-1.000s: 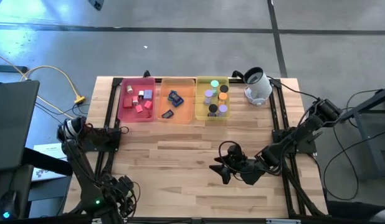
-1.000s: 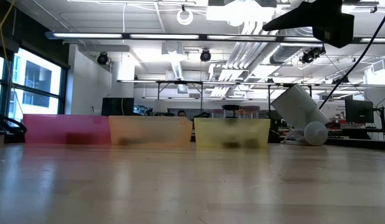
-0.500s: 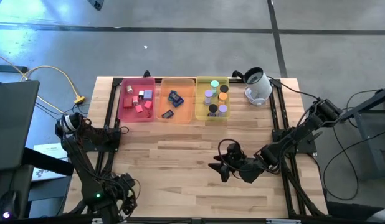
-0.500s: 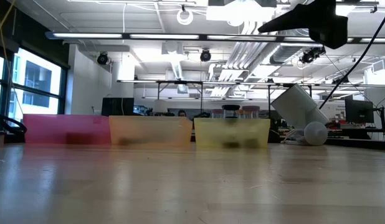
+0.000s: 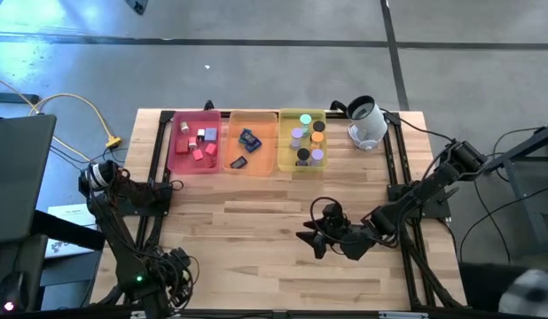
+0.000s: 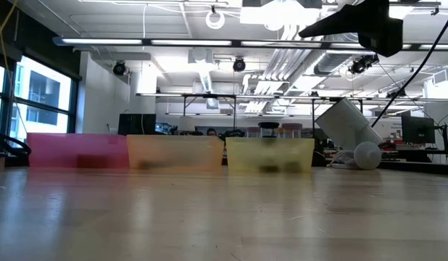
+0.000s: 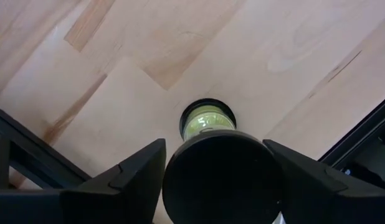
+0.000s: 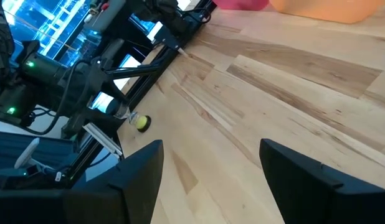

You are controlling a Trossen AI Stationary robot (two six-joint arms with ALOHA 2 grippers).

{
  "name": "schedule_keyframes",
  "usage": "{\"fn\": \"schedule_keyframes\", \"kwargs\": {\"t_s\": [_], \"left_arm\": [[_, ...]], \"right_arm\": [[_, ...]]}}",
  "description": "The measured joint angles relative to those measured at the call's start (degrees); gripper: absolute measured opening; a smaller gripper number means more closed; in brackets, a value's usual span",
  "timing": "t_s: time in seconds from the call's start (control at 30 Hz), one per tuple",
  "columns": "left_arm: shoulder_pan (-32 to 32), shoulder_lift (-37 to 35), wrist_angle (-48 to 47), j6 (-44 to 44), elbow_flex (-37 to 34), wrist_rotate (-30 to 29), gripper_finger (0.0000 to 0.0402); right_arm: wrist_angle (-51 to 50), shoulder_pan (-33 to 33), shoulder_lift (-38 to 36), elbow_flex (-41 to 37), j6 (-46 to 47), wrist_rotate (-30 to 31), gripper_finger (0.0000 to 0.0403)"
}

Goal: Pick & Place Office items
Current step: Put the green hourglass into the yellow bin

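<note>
I cannot read any brand, label or writing from these views; the markings on the white device [image 5: 366, 124] at the far right of the table [image 5: 256, 266] are too small to make out. 3 translucent trays stand side by side along the far edge. The pink tray [image 5: 176, 158] holds the red and pink cubes [image 5: 201, 146]. The orange tray [image 5: 261, 158] beside it holds 2 flat dark blue rectangles [image 5: 248, 139]. The yellow tray [image 5: 287, 120] holds the short cylinders [image 5: 307, 142] in purple, orange, green and black, standing on end. 1 piece is outside the trays: a green cylinder [image 7: 208, 121] stands upright on the bare wood at the near left corner, well apart from the trays. The left gripper [image 7: 212, 146] hangs directly over it. Its fingers [image 7: 139, 174] are spread, 1 on each side of the cylinder, and they touch the sides of its black cap. The right wrist view shows the same piece on the boards just beside the left arm's frame. The right gripper [image 8: 211, 149] is above the middle of the table, nearer the right side. It points toward the left arm with its fingers spread wide and only bare wood between them
</note>
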Motion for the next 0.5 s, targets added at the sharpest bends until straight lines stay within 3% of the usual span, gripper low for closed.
{"fn": "schedule_keyframes", "kwargs": {"t_s": [0.2,0.33,0.5], "left_arm": [[0.0,-0.74,-0.87,1.37,0.0,0.1,0.0203],[0.0,-1.33,-2.52,0.21,-0.03,2.47,0.02],[0.0,-3.75,-4.49,4.92,-0.04,3.23,0.02]], "right_arm": [[-0.01,-0.17,0.0,0.0,-0.09,-0.03,0.0254],[0.0,-0.13,0.0,0.0,-0.11,-0.18,0.0254],[0.85,-0.13,0.0,0.0,-0.11,-0.2,0.0254]]}}
